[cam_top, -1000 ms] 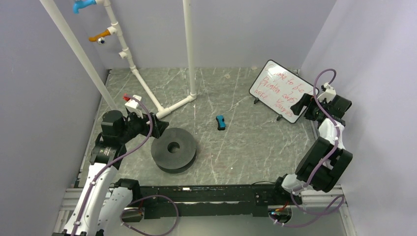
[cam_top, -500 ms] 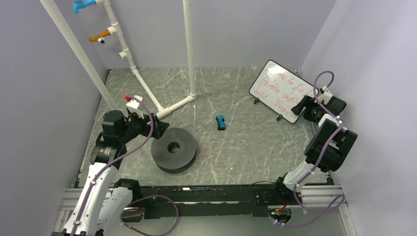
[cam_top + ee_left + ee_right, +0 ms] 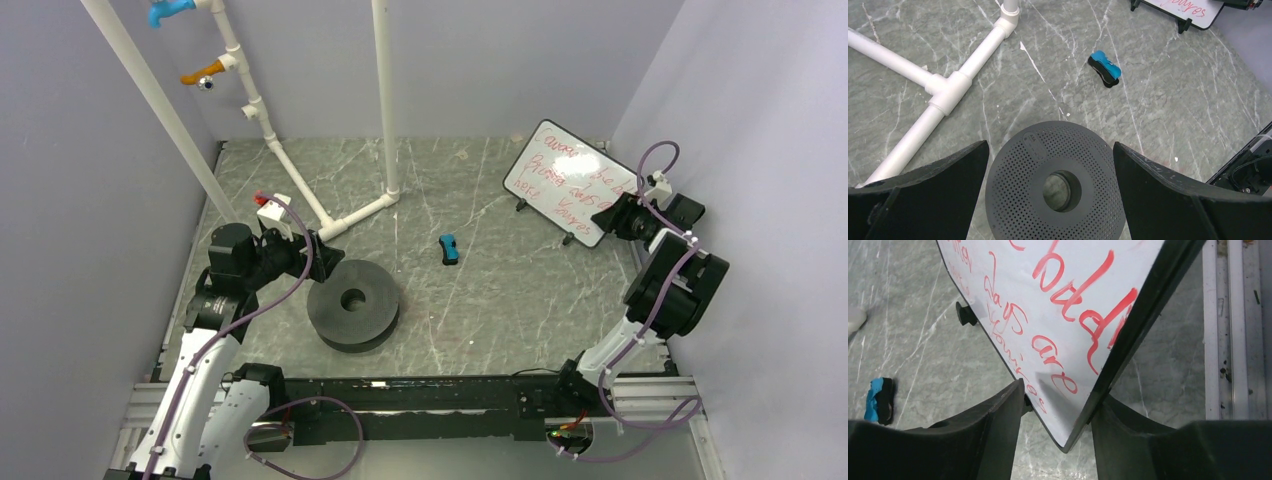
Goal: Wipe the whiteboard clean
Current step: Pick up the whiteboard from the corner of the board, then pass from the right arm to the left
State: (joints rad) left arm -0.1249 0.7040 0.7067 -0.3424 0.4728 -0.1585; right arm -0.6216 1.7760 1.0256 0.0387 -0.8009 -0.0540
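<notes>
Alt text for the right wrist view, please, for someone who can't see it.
Close-up of the whiteboard, covered in red handwriting, its lower corner between the right gripper's two dark fingers. A blue-and-black eraser lies at the left edge on the grey marbled table.

The whiteboard had a smooth, glossy white face. The counter looked like matt, veined grey stone. The black disc was matt and perforated; the pipes smooth white plastic.
</notes>
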